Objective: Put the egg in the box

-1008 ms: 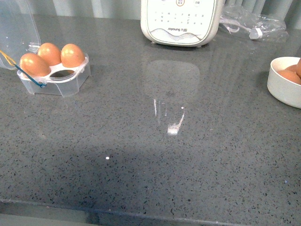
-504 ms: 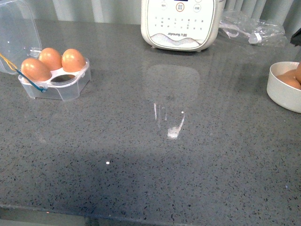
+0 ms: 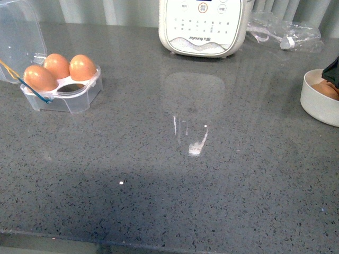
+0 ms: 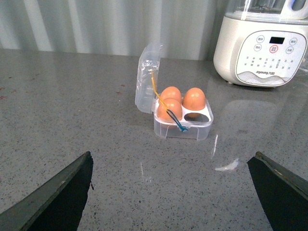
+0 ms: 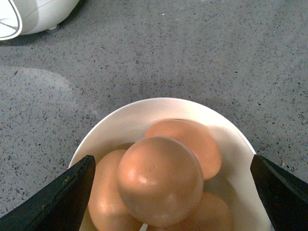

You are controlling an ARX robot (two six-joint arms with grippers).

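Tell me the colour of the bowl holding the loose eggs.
The bowl is plain off-white, clearest in the right wrist view.

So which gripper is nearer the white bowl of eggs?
Right. The right gripper hangs open directly above the bowl and its top egg. The left gripper, also open, faces the box at the counter's opposite side.
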